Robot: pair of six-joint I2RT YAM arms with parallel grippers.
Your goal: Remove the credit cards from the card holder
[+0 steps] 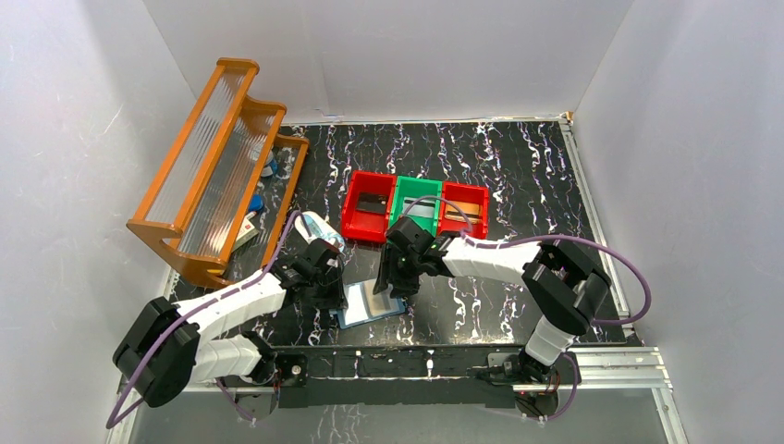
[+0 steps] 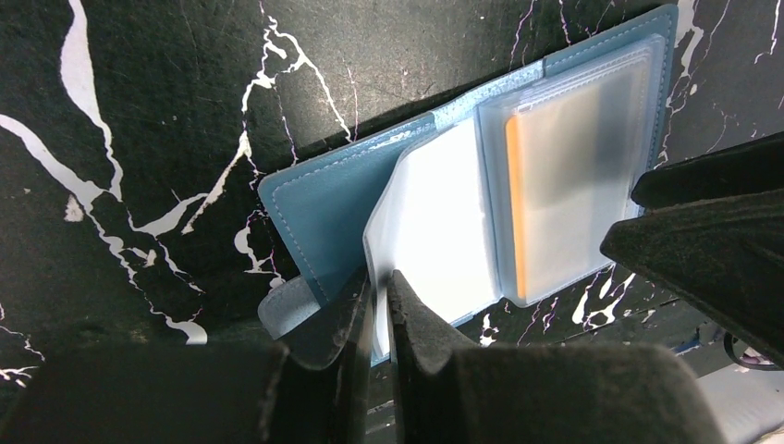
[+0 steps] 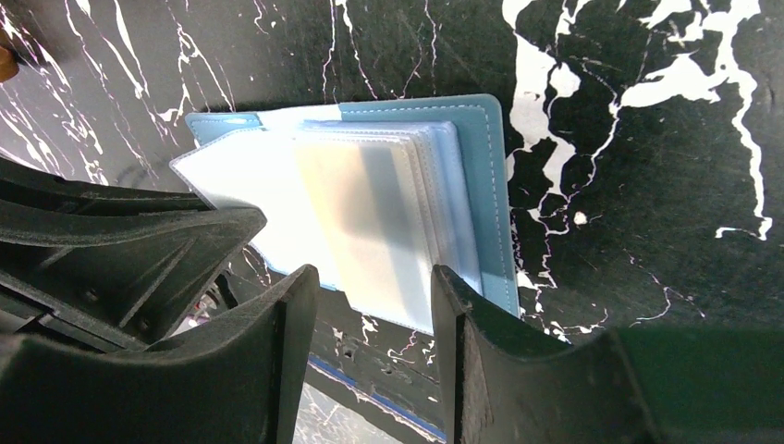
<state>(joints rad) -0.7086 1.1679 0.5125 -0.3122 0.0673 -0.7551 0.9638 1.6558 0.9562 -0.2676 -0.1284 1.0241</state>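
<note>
The blue card holder (image 1: 372, 305) lies open on the black marbled table near the front edge. In the left wrist view its clear sleeves (image 2: 573, 176) are stacked on the right half, and a tan-orange credit card (image 2: 511, 199) shows by its edge inside them. My left gripper (image 2: 379, 298) is shut on a loose clear sleeve page (image 2: 434, 231) at its near corner, lifting it. My right gripper (image 3: 374, 289) is open just above the sleeves' (image 3: 388, 203) near edge, with nothing between its jaws. The black and pale cards are not visible in the holder.
Red (image 1: 354, 215), green (image 1: 399, 199) and red (image 1: 480, 211) bins stand in a row behind the holder, each with a flat piece inside. An orange rack (image 1: 213, 166) stands at the left. A white-and-blue oval case (image 1: 319, 225) lies beside it.
</note>
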